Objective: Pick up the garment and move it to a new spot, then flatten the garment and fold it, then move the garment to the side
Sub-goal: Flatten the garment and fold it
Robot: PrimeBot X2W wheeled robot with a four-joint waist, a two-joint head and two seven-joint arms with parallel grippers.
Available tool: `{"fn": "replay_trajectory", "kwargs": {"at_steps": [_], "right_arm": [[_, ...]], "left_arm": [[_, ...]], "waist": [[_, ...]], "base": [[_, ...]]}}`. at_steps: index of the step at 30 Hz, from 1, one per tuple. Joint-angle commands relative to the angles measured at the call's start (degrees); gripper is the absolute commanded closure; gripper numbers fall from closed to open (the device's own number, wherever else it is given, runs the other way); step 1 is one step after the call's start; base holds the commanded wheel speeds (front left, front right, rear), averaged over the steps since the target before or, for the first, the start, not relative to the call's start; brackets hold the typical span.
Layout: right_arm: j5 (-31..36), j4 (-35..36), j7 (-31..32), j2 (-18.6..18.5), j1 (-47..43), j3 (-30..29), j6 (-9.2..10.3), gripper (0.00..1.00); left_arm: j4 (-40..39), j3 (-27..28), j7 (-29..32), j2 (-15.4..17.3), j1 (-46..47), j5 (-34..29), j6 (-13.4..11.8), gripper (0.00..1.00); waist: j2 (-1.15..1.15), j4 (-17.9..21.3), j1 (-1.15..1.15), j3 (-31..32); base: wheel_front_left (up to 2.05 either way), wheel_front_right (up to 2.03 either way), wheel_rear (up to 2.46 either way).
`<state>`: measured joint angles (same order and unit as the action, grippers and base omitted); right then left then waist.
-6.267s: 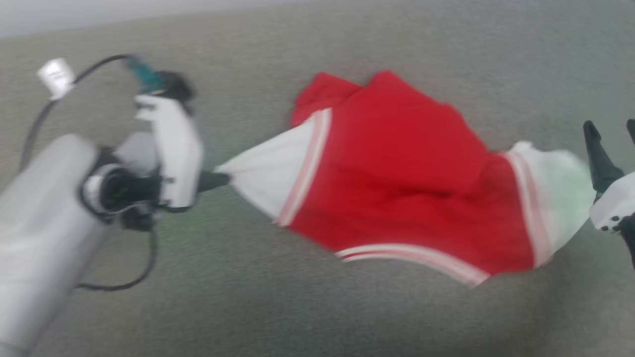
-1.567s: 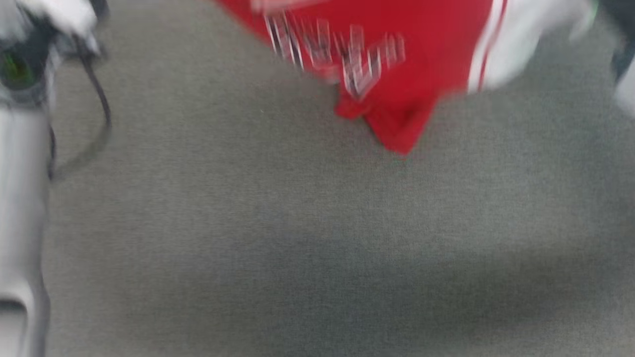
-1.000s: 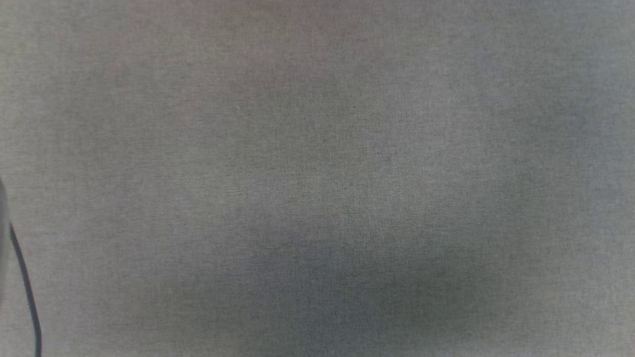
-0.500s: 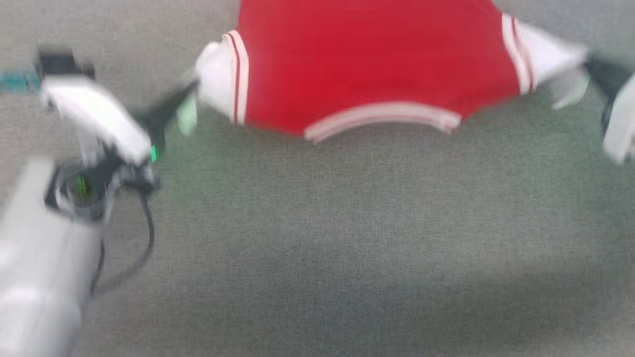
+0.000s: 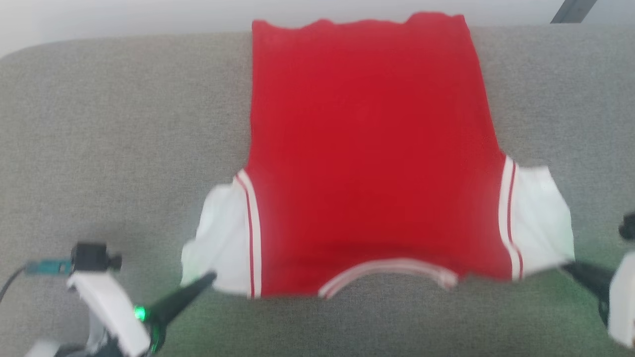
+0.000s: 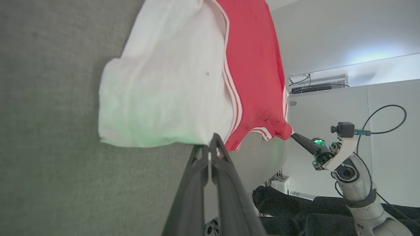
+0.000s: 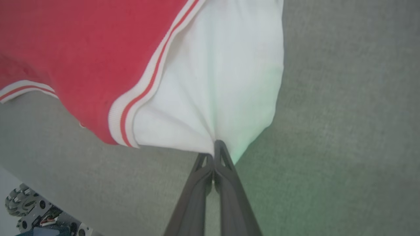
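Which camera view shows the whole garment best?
The head view: the garment lies spread over the grey surface, hem far, neckline near, both sleeves visible. The left wrist view shows mostly one white sleeve pinched by the left tool; the right wrist view, the other sleeve in the right tool.

The left gripper (image 5: 208,278) sits low at the left, its long dark fingers pressed together and angled up toward the middle, pinching a white sleeve of the garment (image 5: 367,148). The right gripper (image 5: 568,267) mirrors it from the right edge (fingers likewise closed, on the other sleeve). A green light glows on the left wrist (image 5: 106,302).
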<state>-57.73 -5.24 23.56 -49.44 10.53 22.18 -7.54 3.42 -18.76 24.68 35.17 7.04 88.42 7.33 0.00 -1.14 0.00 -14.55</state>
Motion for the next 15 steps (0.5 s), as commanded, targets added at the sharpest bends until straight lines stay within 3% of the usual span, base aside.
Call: {"fn": "replay_trajectory", "kwargs": {"at_steps": [1,6,9,15], "right_arm": [[-0.53,1.64,1.66,-0.83,-3.28,-1.45,0.11,1.0],[-1.57,8.19,6.29,-1.2,-13.18,-7.99,0.11,1.0],[-1.27,11.65,7.9,0.45,-17.3,-12.48,0.1,1.0],[2.52,15.23,12.86,5.18,-19.15,-16.55,0.1,1.0]], "left_arm": [[-2.32,0.32,0.32,1.34,-3.2,0.44,0.22,1.0],[-10.23,2.15,-0.59,5.67,-12.83,1.44,0.21,1.0],[-12.86,3.22,-1.61,6.93,-15.77,1.06,0.21,1.0],[-11.96,1.08,-0.85,4.29,-12.26,0.69,0.21,1.0]], "waist": [[0.0,0.09,0.0,0.46],[0.0,-0.2,0.0,0.38],[0.0,-0.74,0.0,0.25],[0.0,-1.26,0.0,-0.43]], "base": [[0.0,0.0,0.0],[0.0,0.0,0.0],[0.0,0.0,0.0],[0.0,0.0,0.0]]}}
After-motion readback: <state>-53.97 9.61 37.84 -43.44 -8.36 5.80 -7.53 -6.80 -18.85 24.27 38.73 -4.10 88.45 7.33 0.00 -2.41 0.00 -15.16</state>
